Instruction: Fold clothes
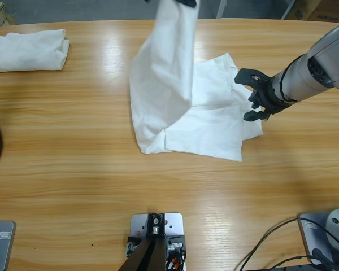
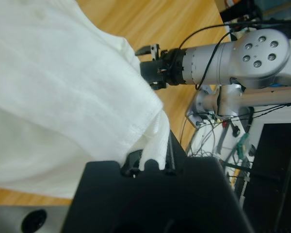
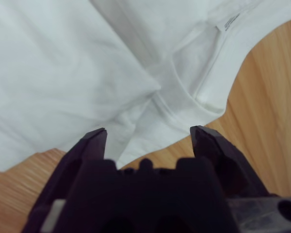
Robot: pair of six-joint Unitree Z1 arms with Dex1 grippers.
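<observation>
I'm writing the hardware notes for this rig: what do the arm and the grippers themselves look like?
The right arm is a silver-grey tube with a rounded joint housing carrying round screw recesses, and a thin black cable loops along it. A black ribbed collar joins it to the right gripper, matte black with two wedge-shaped jaws. The left gripper has a boxy black body.

The left pincer (image 2: 150, 162) is cut off by the high view's top edge, its tips buried in the raised T-shirt (image 1: 164, 73), whose hanging fold hides the counter (image 1: 73, 141) beyond it, while the folded white garment (image 1: 25, 49), far from both pincers, runs off the left edge.
</observation>
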